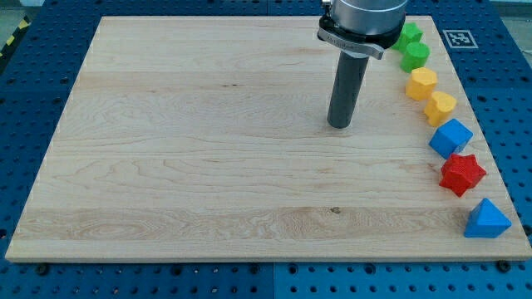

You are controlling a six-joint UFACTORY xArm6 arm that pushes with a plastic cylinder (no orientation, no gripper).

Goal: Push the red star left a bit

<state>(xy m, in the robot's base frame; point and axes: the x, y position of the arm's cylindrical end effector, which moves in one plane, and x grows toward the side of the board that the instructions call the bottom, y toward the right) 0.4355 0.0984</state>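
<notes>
pale wooden board [208, 149] on blue perforated table [33, 91], evenly lit.

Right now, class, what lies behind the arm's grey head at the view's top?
A green block shows partly beside another green block; its left part is covered. My tip touches no block.
</notes>
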